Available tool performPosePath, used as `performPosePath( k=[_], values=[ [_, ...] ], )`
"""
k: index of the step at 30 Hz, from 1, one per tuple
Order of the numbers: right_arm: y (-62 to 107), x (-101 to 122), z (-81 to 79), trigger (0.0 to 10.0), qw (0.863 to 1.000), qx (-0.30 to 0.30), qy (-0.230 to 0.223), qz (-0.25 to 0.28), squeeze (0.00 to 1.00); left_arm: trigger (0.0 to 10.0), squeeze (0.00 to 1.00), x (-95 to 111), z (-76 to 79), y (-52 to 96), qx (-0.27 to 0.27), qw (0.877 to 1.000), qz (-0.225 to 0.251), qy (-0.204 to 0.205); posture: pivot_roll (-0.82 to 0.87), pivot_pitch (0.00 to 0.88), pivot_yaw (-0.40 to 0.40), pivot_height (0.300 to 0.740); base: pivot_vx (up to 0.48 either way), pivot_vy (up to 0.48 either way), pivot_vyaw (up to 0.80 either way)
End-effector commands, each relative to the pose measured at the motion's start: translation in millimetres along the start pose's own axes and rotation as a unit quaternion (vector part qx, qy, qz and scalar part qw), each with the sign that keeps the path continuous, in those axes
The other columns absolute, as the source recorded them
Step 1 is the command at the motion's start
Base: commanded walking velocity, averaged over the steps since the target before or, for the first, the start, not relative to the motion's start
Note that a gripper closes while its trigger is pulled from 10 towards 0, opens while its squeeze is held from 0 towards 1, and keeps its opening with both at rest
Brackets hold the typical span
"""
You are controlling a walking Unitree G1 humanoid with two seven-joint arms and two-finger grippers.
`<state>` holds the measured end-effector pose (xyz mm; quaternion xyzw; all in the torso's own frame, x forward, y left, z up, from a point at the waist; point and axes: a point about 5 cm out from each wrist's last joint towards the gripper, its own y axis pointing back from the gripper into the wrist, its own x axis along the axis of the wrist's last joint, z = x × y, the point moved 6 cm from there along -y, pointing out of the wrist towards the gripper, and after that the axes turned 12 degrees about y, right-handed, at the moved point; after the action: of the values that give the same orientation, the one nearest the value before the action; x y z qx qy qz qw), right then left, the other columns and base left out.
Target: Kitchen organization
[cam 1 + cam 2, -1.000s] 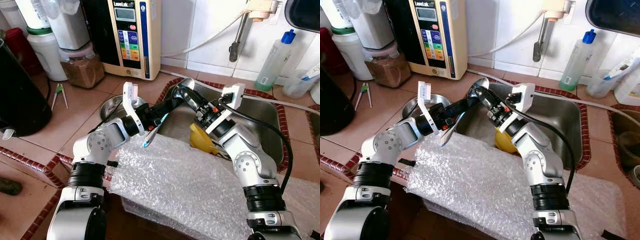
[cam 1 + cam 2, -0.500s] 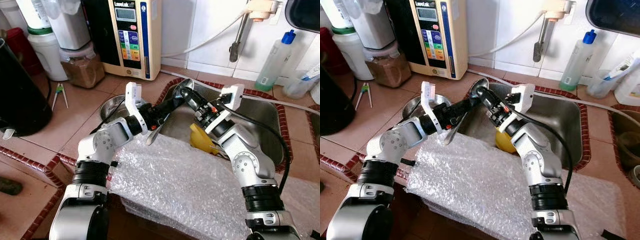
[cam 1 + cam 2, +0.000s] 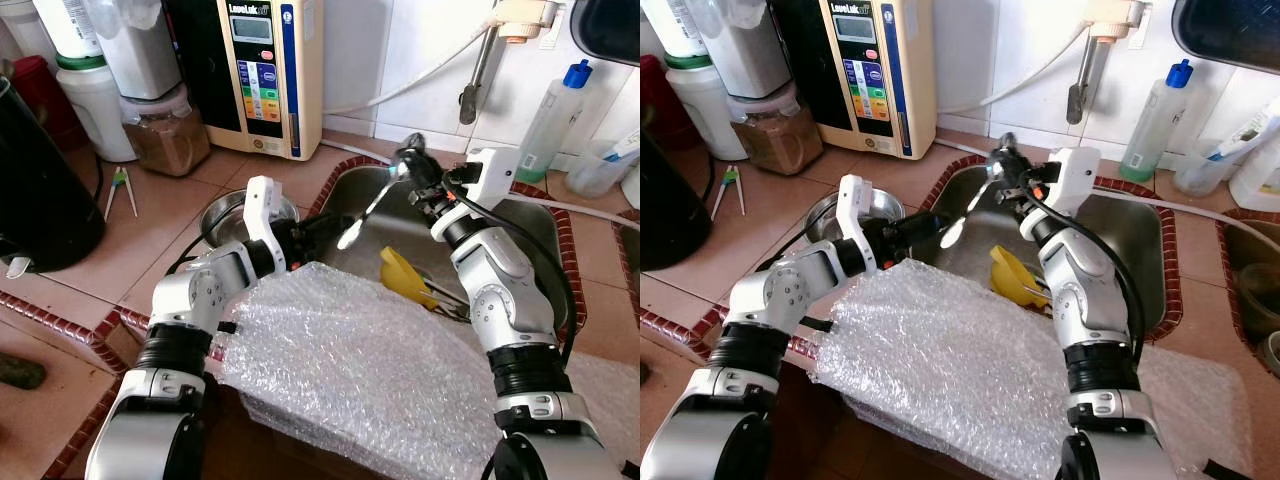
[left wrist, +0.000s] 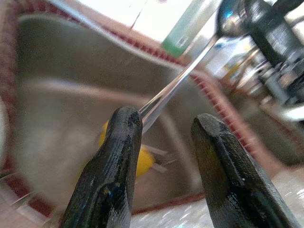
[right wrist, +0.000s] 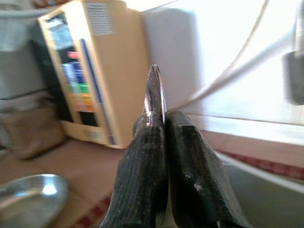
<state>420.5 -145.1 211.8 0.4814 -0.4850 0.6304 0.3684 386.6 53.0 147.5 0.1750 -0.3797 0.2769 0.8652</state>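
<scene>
A long steel spoon (image 3: 372, 197) hangs tilted over the steel sink (image 3: 525, 235). My right gripper (image 3: 412, 168) is shut on its bowl end, above the sink's back left corner; the right wrist view shows the spoon bowl (image 5: 155, 90) pinched edge-on between the two fingers. The handle slopes down toward my left gripper (image 3: 322, 230), which stands open at the sink's left rim. In the left wrist view the handle (image 4: 178, 83) runs past the tip of one finger (image 4: 118, 147), and the other finger stands well apart from it.
A sheet of bubble wrap (image 3: 370, 370) covers the sink's front edge. A yellow utensil (image 3: 405, 275) lies in the sink. A metal bowl (image 3: 222, 212) sits on the tiled counter by my left arm. A water machine (image 3: 265, 70), jars and a soap bottle (image 3: 548, 120) line the back.
My right gripper has moved the spoon back toward the wall and slightly to the right, away from the left gripper. My left gripper has let go of the handle and opened.
</scene>
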Motion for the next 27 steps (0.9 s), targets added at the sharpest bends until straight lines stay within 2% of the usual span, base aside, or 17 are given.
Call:
performPosePath(
  k=[1, 2, 4, 6, 7, 9, 12, 17, 18, 19, 20, 25, 27],
  values=[
    [-2.2, 2.2, 9.4, 0.0, 0.999, -0.023, 0.030, -0.002, 0.00, 10.0, 1.00, 1.0, -1.8, 1.1, 0.007, 1.000, -0.005, -0.026, -0.04, 0.000, 0.046, 0.740, 0.000, 0.000, 0.00],
    [0.1, -6.4, 16.9, 0.0, 0.998, -0.040, 0.054, -0.021, 0.00, 10.0, 1.00, -0.5, -5.2, 2.9, 0.014, 0.999, -0.010, -0.034, -0.04, 0.000, 0.046, 0.740, 0.000, 0.000, 0.00],
    [1.4, -11.8, 21.4, 0.0, 0.996, -0.050, 0.070, -0.033, 0.00, 10.0, 1.00, -1.6, -7.0, 3.9, 0.018, 0.999, -0.015, -0.041, -0.04, 0.000, 0.046, 0.740, 0.000, 0.000, 0.00],
    [6.0, -27.9, 27.8, 0.0, 0.989, -0.061, 0.119, -0.066, 0.00, 10.0, 1.00, -5.7, -11.2, 6.2, 0.028, 0.998, -0.030, -0.058, -0.04, 0.000, 0.047, 0.740, 0.000, 0.000, 0.00],
    [7.9, -34.4, 27.8, 0.0, 0.984, -0.057, 0.147, -0.079, 0.00, 10.0, 1.00, -6.4, -11.5, 6.8, 0.028, 0.997, -0.032, -0.061, -0.04, 0.000, 0.047, 0.740, 0.000, 0.000, 0.00],
    [10.2, -43.1, 26.1, 0.0, 0.979, -0.048, 0.170, -0.097, 0.00, 10.0, 1.00, -7.5, -12.5, 7.4, 0.030, 0.997, -0.036, -0.069, -0.04, 0.000, 0.048, 0.740, 0.000, 0.000, 0.00],
    [17.5, -64.3, 21.7, 0.0, 0.973, -0.033, 0.185, -0.132, 0.00, 10.0, 1.00, -11.8, -14.7, 8.7, 0.035, 0.994, -0.049, -0.093, -0.04, 0.000, 0.047, 0.740, 0.000, 0.000, 0.00],
    [26.2, -85.8, 18.8, 0.0, 0.968, -0.022, 0.184, -0.169, 0.00, 10.0, 1.00, -12.2, -16.2, 9.7, 0.037, 0.994, -0.050, -0.095, -0.04, 0.000, 0.048, 0.740, 0.000, 0.000, 0.00],
    [31.2, -96.4, 16.5, 5.4, 0.966, -0.013, 0.176, -0.189, 0.97, 10.0, 1.00, -13.3, -17.1, 10.4, 0.038, 0.993, -0.054, -0.098, -0.04, 0.000, 0.048, 0.740, 0.000, 0.000, 0.00],
    [31.2, -96.4, 16.5, 5.4, 0.966, -0.013, 0.176, -0.189, 0.97, 10.0, 1.00, -13.3, -17.1, 10.4, 0.038, 0.993, -0.054, -0.098, -0.04, 0.000, 0.048, 0.740, 0.000, 0.000, 0.00],
    [32.3, -98.3, 16.5, 10.0, 0.966, -0.013, 0.173, -0.192, 1.00, 10.0, 1.00, -13.1, -17.6, 10.6, 0.039, 0.993, -0.054, -0.101, -0.04, 0.000, 0.048, 0.740, 0.000, 0.000, 0.00],
    [33.2, -102.5, 13.7, 10.0, 0.966, -0.006, 0.167, -0.195, 1.00, 10.0, 1.00, -6.4, -22.3, 10.7, 0.055, 0.992, -0.037, -0.106, -0.04, 0.000, 0.048, 0.740, 0.000, 0.000, 0.00],
    [32.3, -102.0, 12.4, 10.0, 0.967, -0.006, 0.167, -0.192, 1.00, 10.0, 1.00, 2.6, -27.1, 10.1, 0.077, 0.990, -0.015, -0.113, -0.03, 0.000, 0.046, 0.740, 0.000, 0.000, 0.00]
  ],
)
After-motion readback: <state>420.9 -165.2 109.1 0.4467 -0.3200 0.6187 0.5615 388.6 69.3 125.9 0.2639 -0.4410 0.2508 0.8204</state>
